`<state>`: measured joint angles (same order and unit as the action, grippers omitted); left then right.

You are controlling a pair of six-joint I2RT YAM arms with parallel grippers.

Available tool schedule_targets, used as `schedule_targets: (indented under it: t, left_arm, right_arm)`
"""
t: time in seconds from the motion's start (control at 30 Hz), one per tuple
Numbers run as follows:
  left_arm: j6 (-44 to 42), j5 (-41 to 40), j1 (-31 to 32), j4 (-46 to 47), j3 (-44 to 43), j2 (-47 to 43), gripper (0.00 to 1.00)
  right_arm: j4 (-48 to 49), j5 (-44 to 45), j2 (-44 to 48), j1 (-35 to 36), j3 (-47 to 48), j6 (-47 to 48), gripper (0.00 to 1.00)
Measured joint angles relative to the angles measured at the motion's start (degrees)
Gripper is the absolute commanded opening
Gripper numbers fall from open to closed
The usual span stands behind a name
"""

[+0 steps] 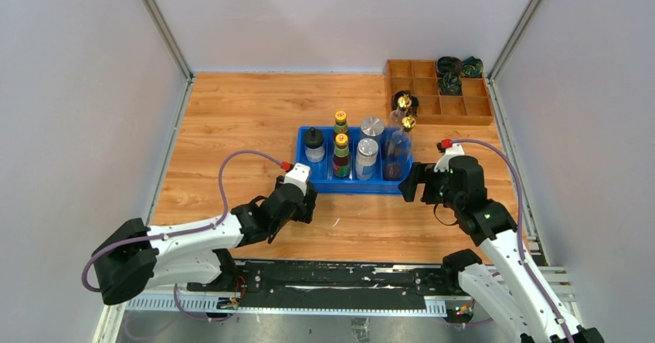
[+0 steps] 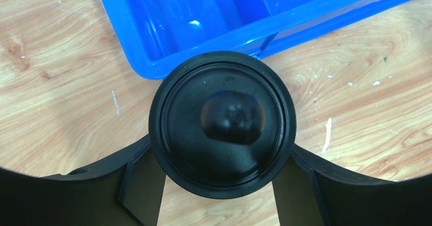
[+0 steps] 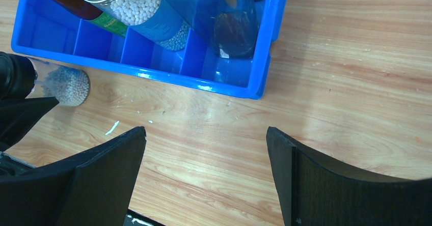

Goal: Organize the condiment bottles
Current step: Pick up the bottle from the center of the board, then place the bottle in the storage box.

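The blue bin (image 1: pixel 357 186) holds one black-capped jar (image 1: pixel 313 144), two yellow-capped sauce bottles (image 1: pixel 341 121) (image 1: pixel 341 156), two silver-lidded shakers (image 1: pixel 371 127) (image 1: pixel 366 157) and two gold-spouted cruets (image 1: pixel 402 117) (image 1: pixel 396 154). My left gripper (image 1: pixel 303 198) is just in front of the bin's near left corner (image 2: pixel 153 65). It is shut on the second black-capped jar (image 2: pixel 222 124), a finger on each side. In the right wrist view this jar (image 3: pixel 63 85) holds white beads, its base at the wood. My right gripper (image 1: pixel 412 182) (image 3: pixel 205 134) is open and empty over bare wood by the bin's near right corner (image 3: pixel 257 78).
A brown wooden divided tray (image 1: pixel 456 111) stands at the back right with dark coiled items (image 1: pixel 450 66) in its far cells. Grey walls close in the table on three sides. White flecks mark the wood in front of the bin.
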<state>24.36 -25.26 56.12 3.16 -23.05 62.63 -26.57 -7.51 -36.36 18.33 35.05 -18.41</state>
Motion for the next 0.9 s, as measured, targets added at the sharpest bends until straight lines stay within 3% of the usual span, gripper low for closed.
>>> schedule_targets:
  t: [0.27, 0.43, 0.67, 0.9]
  left_arm:
    - [-1.5, 0.0, 0.0, -14.6, -9.7, -4.6, 0.62]
    - [-4.0, -0.6, 0.0, -18.0, -17.9, -5.6, 0.63]
    - [-7.9, -1.9, -0.4, -18.3, -26.4, 2.2, 0.64]
    - [-8.1, 1.4, -4.0, -17.7, -27.2, 9.2, 0.63]
  right_arm:
    - [0.0, 0.0, 0.2, 0.0, 0.0, 0.0, 0.94]
    - [0.0, 0.0, 0.5, 0.0, 0.0, 0.0, 0.94]
    - [0.0, 0.0, 2.1, 0.0, -0.1, 0.0, 0.94]
    - [-0.5, 0.0, 2.8, 0.0, -0.1, 0.0, 0.94]
